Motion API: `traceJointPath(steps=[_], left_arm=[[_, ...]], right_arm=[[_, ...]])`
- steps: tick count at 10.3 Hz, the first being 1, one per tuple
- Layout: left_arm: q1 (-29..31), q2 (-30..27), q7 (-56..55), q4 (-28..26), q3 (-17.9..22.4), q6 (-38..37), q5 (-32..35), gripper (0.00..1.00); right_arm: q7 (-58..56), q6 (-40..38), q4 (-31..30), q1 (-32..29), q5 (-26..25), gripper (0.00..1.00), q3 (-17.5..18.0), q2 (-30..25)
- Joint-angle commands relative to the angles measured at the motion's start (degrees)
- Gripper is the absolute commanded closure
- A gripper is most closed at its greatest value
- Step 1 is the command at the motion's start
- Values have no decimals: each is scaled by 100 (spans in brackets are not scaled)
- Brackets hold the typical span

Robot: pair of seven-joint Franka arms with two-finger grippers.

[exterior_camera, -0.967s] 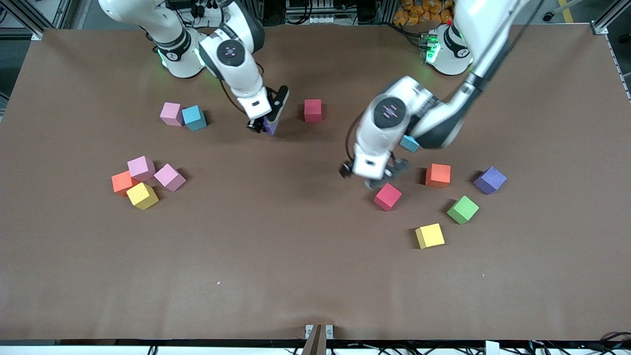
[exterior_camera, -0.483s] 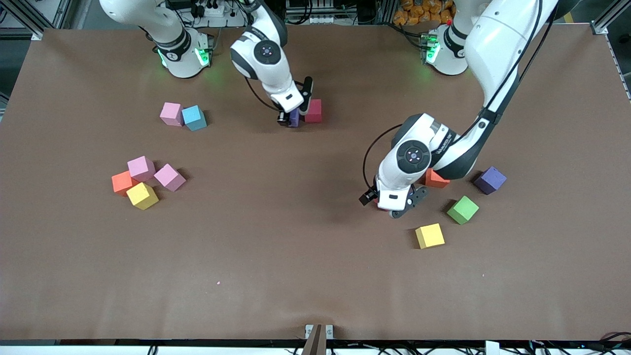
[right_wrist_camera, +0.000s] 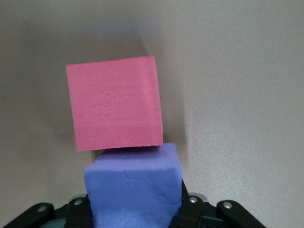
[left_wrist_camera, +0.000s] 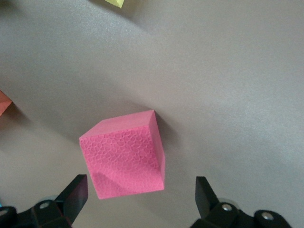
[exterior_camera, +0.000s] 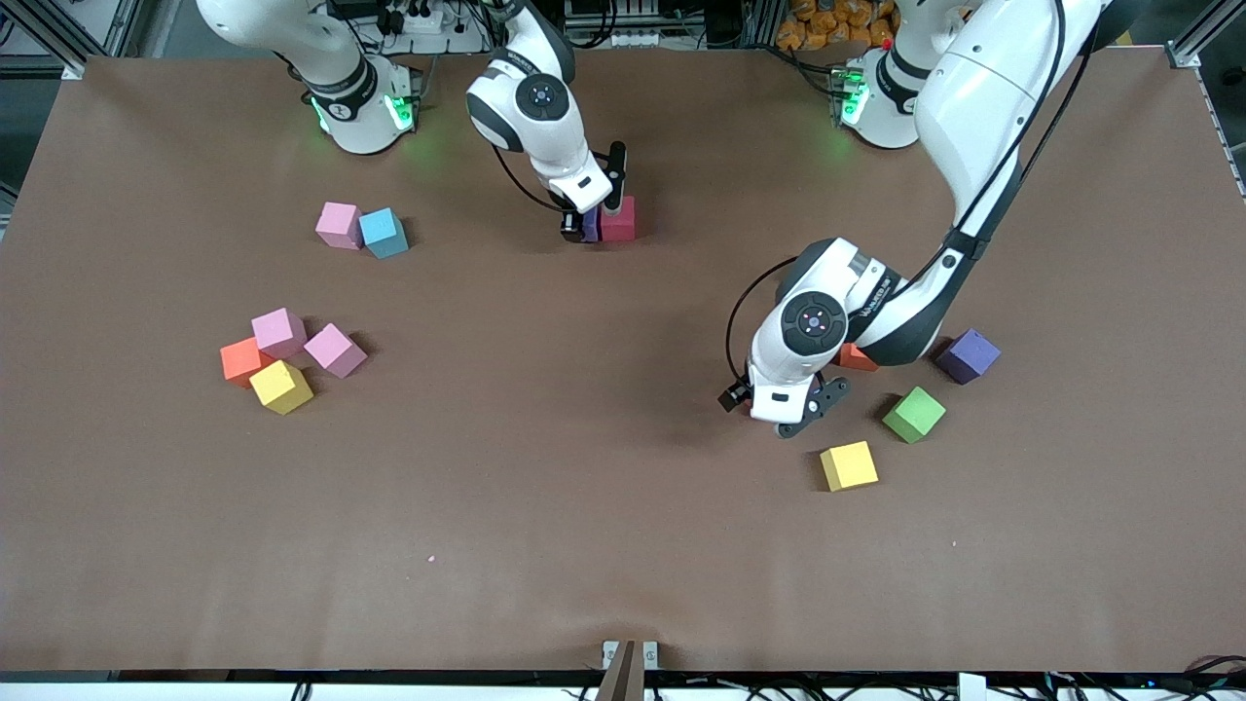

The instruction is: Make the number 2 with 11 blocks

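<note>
A wide table covered in matte brown material is shown, evenly lit from above, with soft shadows cast on its surface. Along the edge by the robot bases, aluminium frame rails, tangled black cables and a heap of orange objects are seen. A small metal bracket is fixed at the edge nearest the front camera.

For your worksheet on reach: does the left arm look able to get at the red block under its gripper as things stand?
Probably yes. The left gripper hangs open right over the red block, fingers either side, nothing between; the orange block sits clear beside it.
</note>
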Motion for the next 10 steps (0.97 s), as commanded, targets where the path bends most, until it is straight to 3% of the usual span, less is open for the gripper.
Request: traceJointPath(steps=[1, 7, 10], left_arm=[[51, 84, 14, 92, 11, -112, 145, 0], [104, 259, 15, 92, 20, -112, 145, 0], [104, 268, -81, 92, 20, -112, 145, 31]], right_arm=[[-58, 110, 69, -24, -64, 59, 27, 163], [-155, 225, 95, -50, -73, 59, 36, 340], [-146, 296, 86, -50, -64, 59, 53, 358]])
